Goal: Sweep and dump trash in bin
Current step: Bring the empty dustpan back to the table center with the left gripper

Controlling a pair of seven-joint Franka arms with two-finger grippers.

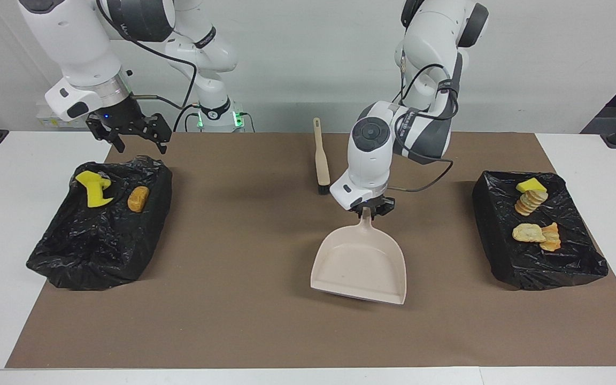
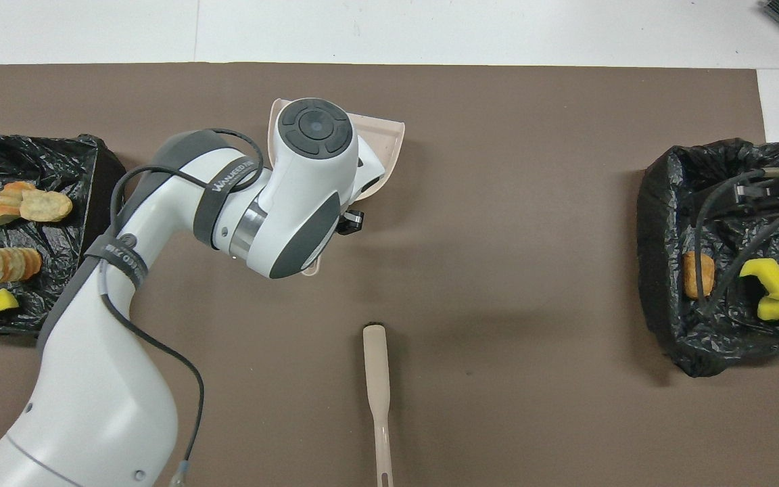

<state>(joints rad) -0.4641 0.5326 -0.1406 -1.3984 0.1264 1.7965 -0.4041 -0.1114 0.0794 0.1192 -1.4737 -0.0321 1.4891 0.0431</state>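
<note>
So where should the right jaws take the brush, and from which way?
Grip the brush by its slim handle, coming straight down from above. It lies flat on the brown mat, handle end toward the robots and bristle head pointing away, so the narrow handle sits across the jaws. The right gripper is open, over the robots' edge of the black bin.

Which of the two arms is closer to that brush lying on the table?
The left. Its pincer holds the dustpan beside the brush; the right pincer waits above a black bin.
</note>
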